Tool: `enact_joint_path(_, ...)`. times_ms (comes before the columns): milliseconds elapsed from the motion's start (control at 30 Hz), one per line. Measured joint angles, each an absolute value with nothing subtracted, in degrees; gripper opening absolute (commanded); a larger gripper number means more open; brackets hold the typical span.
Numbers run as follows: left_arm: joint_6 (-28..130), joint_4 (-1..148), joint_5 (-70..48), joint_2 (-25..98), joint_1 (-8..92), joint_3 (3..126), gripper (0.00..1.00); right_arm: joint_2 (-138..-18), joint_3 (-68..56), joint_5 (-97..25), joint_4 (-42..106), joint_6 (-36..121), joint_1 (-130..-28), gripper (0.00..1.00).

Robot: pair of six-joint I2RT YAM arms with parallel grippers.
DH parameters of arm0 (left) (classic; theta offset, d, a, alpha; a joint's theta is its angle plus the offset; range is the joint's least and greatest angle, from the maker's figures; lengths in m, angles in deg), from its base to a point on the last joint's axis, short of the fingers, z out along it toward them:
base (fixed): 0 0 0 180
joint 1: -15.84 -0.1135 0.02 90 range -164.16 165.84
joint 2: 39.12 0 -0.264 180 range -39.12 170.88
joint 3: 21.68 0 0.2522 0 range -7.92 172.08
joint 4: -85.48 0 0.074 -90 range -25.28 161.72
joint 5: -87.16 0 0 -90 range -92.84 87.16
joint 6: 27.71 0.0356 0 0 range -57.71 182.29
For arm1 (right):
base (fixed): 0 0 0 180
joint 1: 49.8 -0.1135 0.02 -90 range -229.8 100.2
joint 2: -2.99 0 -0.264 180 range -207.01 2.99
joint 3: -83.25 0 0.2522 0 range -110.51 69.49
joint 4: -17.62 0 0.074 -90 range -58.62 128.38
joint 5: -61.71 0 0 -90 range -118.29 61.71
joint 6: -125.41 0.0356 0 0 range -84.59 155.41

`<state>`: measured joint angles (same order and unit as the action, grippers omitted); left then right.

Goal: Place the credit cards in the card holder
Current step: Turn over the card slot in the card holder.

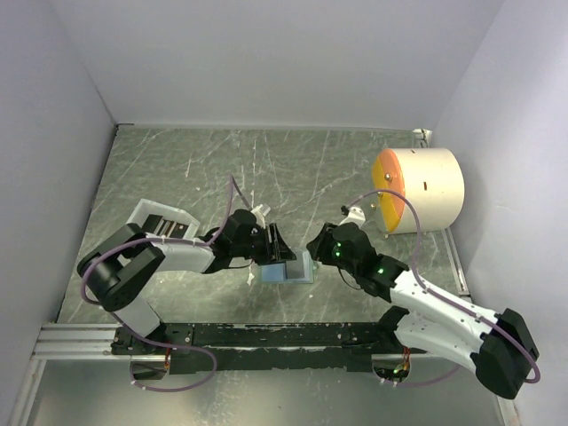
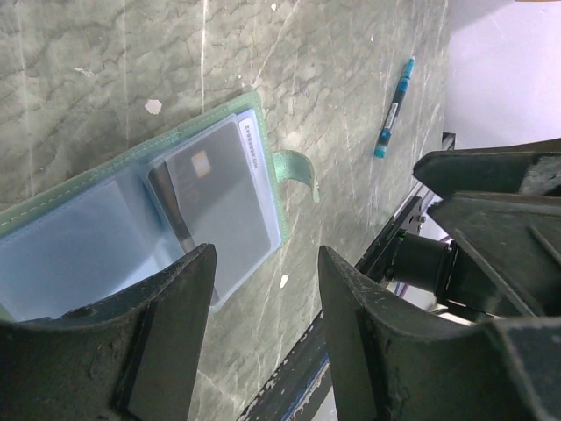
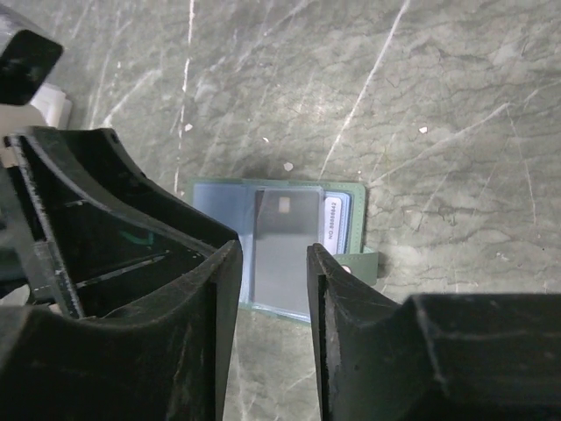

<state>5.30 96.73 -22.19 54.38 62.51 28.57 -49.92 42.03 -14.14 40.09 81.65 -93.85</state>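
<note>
The card holder [image 1: 286,272] lies open on the table between the two arms, light blue inside with a sage-green edge and snap tab [image 2: 296,167]. A dark credit card [image 2: 219,210] sits in its right half, beside a white numbered label; the same credit card [image 3: 285,254] shows in the right wrist view. My left gripper [image 1: 277,241] hovers just behind the holder [image 2: 105,237], open and holding nothing. My right gripper [image 1: 312,248] stands open right of the holder [image 3: 337,197], with nothing between its fingers.
A shallow white tray [image 1: 151,211] holding something dark sits behind the left arm. A cream cylinder with an orange face [image 1: 419,188] lies at the back right. A teal pen [image 2: 394,107] lies on the table. The black base rail [image 1: 266,335] runs along the near edge.
</note>
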Motion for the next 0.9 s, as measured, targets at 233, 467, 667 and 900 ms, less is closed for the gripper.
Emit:
enact_joint_path(233, 8.80, 88.54, -18.63, 52.85, 62.88, 33.10, 0.63, -48.15, 42.20, -14.64, 40.09, 81.47, -93.85, 0.59)
enact_joint_path(467, 15.99, 72.43, -8.99, 46.70, 61.42, 41.10, 0.61, -48.15, 42.95, -15.26, 40.09, 80.97, -93.85, 0.78)
enact_joint_path(667, 23.16, 58.46, -2.30, 42.46, 54.08, 47.92, 0.58, -48.15, 42.93, -15.52, 40.04, 79.94, -93.85, 0.81)
enact_joint_path(900, 32.05, 46.83, 6.33, 39.08, 44.72, 52.16, 0.44, -48.21, 42.93, -16.90, 39.80, 78.70, -93.85, 0.80)
